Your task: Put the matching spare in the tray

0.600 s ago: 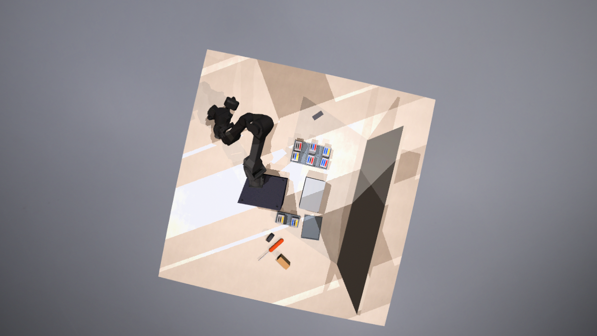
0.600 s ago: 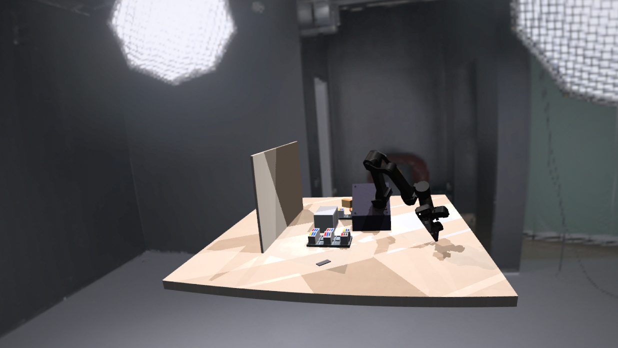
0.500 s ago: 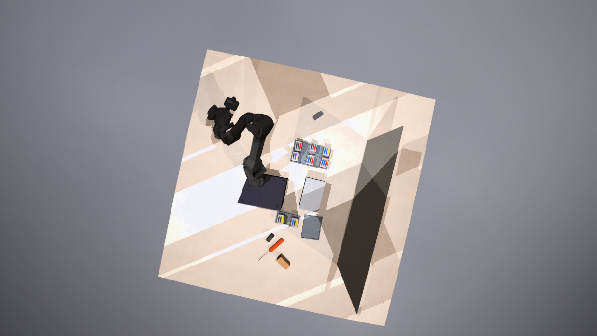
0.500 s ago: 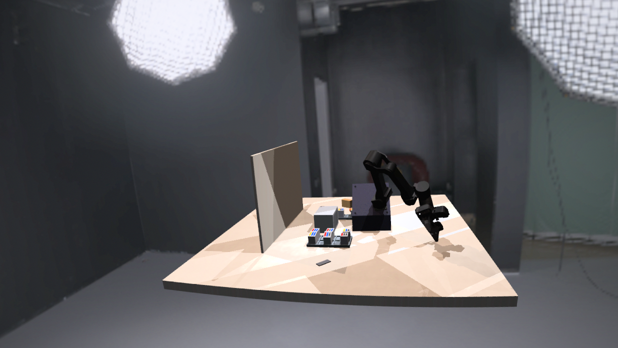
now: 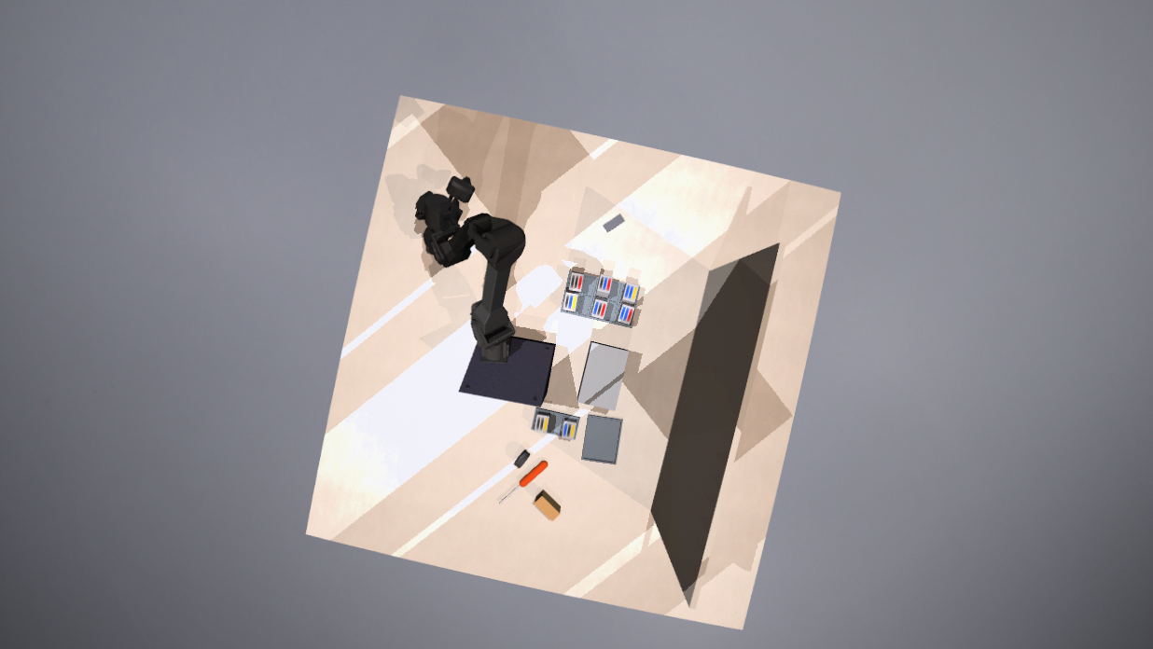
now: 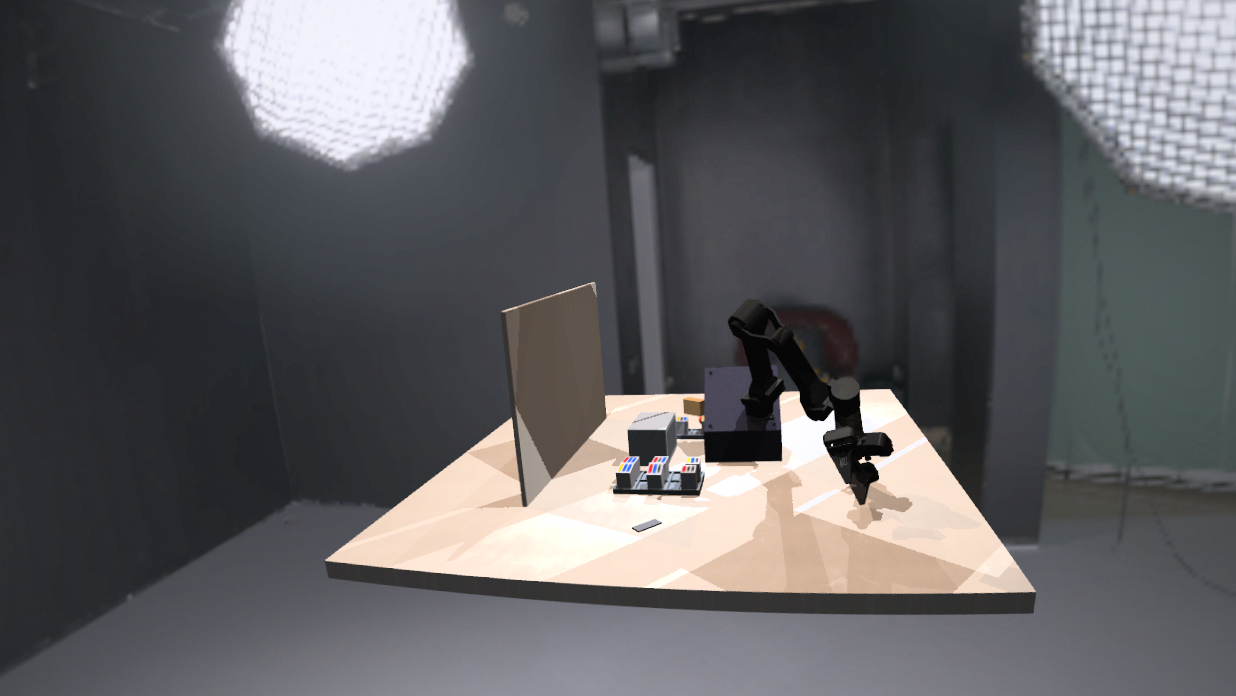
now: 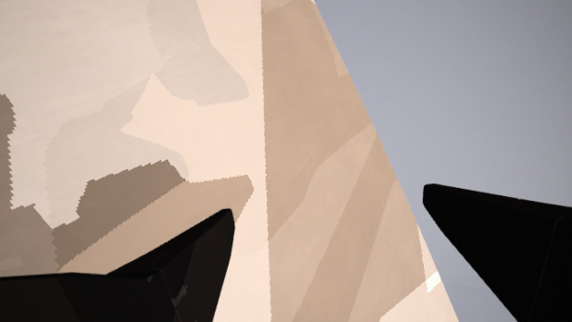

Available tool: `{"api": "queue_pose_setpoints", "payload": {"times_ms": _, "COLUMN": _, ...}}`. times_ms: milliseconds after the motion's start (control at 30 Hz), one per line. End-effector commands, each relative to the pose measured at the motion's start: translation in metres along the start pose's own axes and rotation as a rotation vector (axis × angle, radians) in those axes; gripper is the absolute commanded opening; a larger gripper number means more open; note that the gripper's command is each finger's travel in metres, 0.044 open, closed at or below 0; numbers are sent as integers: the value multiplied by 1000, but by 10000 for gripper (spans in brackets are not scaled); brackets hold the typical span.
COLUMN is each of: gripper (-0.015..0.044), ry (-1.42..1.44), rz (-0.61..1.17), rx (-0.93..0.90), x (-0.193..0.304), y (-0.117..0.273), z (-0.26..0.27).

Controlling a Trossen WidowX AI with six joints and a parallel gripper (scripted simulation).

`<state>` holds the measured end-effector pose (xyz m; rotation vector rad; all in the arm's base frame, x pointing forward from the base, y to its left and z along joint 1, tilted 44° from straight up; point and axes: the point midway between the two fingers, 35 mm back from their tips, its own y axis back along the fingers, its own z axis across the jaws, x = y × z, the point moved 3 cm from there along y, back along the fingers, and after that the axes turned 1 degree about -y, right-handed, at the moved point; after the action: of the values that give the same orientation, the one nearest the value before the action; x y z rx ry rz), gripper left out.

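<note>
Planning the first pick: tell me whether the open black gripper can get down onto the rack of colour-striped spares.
Probably yes. The gripper is open and empty, and nothing stands over the rack of spares; the tall board stands beyond it.

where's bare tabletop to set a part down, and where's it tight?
Bare patches: around the open gripper at the table's corner, and between the small dark chip and the near edge in the exterior view. Tight: the strip between the arm's base and the upright board, holding the spares rack, grey box and tray.
</note>
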<state>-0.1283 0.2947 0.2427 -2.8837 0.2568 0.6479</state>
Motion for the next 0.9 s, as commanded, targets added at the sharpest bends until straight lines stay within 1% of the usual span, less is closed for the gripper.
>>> {"api": "queue_pose_setpoints", "payload": {"times_ms": 0, "gripper": 440, "ry": -14, "rz": 60, "rx": 40, "x": 19, "y": -33, "z": -22}}
{"api": "queue_pose_setpoints", "payload": {"times_ms": 200, "gripper": 440, "ry": -23, "rz": 168, "rx": 94, "x": 64, "y": -78, "z": -63}}
{"api": "queue_pose_setpoints", "payload": {"times_ms": 400, "gripper": 440, "ry": -39, "rz": 300, "rx": 138, "x": 125, "y": -102, "z": -107}}
{"api": "queue_pose_setpoints", "payload": {"times_ms": 667, "gripper": 440, "ry": -43, "rz": 491, "rx": 153, "x": 211, "y": -110, "z": -156}}
{"api": "queue_pose_setpoints", "payload": {"times_ms": 867, "gripper": 440, "ry": -68, "rz": 660, "rx": 150, "x": 285, "y": -98, "z": -194}}
